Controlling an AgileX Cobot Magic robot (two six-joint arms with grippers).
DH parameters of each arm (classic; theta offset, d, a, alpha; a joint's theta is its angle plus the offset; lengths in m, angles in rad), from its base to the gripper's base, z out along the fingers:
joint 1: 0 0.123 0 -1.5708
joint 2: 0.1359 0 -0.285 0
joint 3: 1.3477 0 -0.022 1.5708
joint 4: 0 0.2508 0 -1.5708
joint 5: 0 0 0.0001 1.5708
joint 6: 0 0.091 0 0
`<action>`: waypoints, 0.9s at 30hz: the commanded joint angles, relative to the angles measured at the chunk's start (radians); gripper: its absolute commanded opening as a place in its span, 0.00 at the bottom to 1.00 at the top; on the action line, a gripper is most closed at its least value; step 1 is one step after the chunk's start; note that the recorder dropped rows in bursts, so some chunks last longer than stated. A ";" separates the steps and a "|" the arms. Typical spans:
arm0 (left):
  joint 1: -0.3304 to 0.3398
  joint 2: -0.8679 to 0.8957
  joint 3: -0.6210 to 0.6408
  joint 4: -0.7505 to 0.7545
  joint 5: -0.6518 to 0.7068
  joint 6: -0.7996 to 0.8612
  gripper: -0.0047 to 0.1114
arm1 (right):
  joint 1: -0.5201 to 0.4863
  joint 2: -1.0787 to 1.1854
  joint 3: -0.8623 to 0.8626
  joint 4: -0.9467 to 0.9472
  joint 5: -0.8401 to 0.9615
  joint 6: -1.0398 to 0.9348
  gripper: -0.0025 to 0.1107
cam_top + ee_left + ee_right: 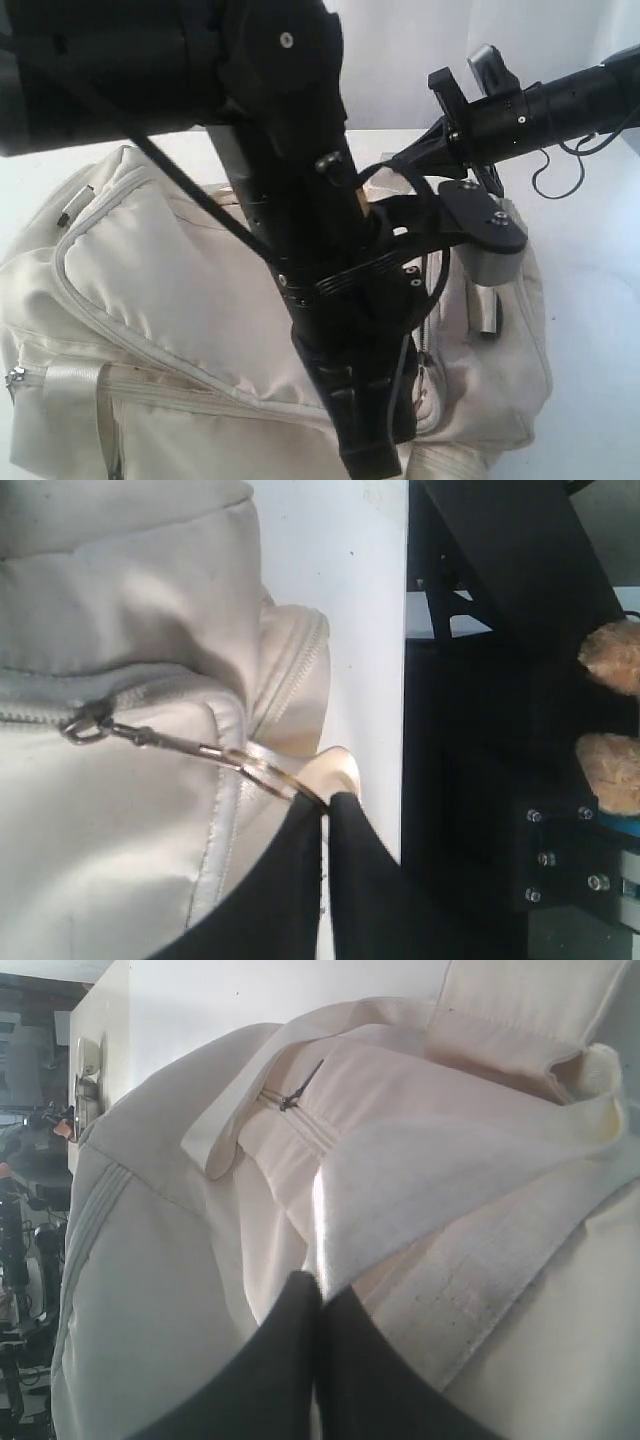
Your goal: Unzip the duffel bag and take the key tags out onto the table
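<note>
Looking down the left wrist view, you had the left gripper [325,808] closed, its black fingertips pinched on the thin metal pull ring [283,777]. From the ring a short metal link ran back to the small grey zipper slider [86,723] on the large cream-beige fabric duffel bag [180,290]. That was the relation your next move turned on. The slider lay to the left of the jaws and a little up in that view, and the drawn-out pull's long axis pointed from the slider to your fingertips, roughly in line with the grey zipper track [30,718]. Your left arm [300,200] was the one placed for the zip.

The right gripper [318,1295] was closed too, and it appeared to be nipping a fold of the bag's cream fabric, though the fingertips covered the contact.

The bag rested on the broad white flat table [590,300]. The bright plastic key tags showed in no view, so they were probably inside the bag. You could not tell which stretch of track was already parted. In the exterior view your left arm blocked the bag's middle.
</note>
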 commanded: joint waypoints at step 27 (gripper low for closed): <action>-0.016 -0.157 0.134 -0.119 -0.262 0.077 0.04 | -0.071 -0.001 -0.106 0.040 0.056 -0.107 0.21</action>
